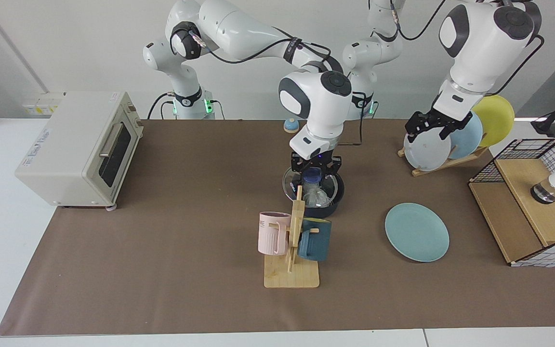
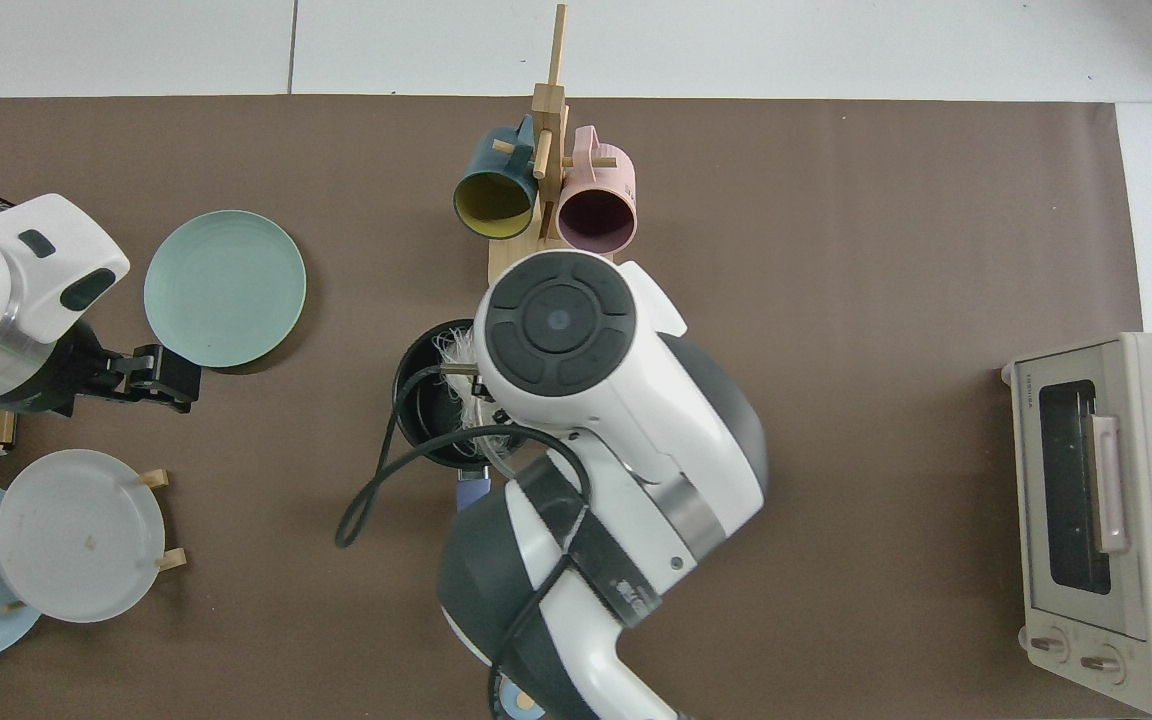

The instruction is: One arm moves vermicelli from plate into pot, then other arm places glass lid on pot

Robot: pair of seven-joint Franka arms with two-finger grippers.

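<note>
right pincer [image 1: 316, 168] clamped on glass lid [image 1: 311, 185] knob, over pot [image 1: 328, 205]

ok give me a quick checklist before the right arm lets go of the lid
1. Vermicelli is in the pot: ok, white threads show through the glass.
2. Plate has been emptied: ok, nothing lies on it.
3. Right hand is gripping the glass lid by its blue knob: ok, shut on the knob above the pot.
4. Lid is centred and level on the pot's rim: cannot tell, the mug rack covers the near side and the arm hides it from above.
5. Left hand is clear of the pot: ok, the arm waits near the plate rack, hand open.
</note>
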